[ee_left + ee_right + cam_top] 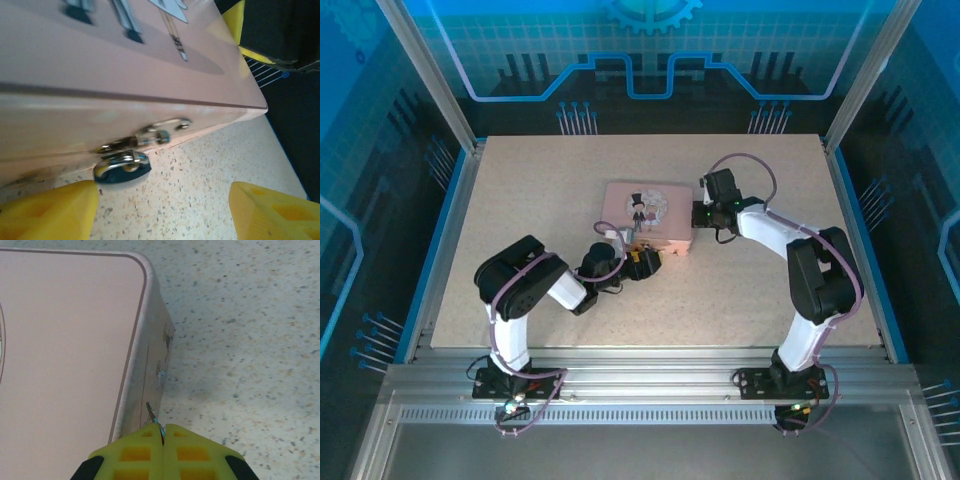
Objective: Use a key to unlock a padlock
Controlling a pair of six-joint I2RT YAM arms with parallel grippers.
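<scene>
Robot lab cell — aluminium frame (650,385), blue panels (650,60).

**Camera layout: 1 fixed overhead view, 2 wrist views.**
The top external camera sits high behind both arm bases, facing down and forward over the whole table (520,300). The left wrist camera looks low and very close at the padlock (122,167) on the front wall of the pink box (125,65). The right wrist camera looks steeply down, close, on a lid corner. All 3 views share that box.
</scene>
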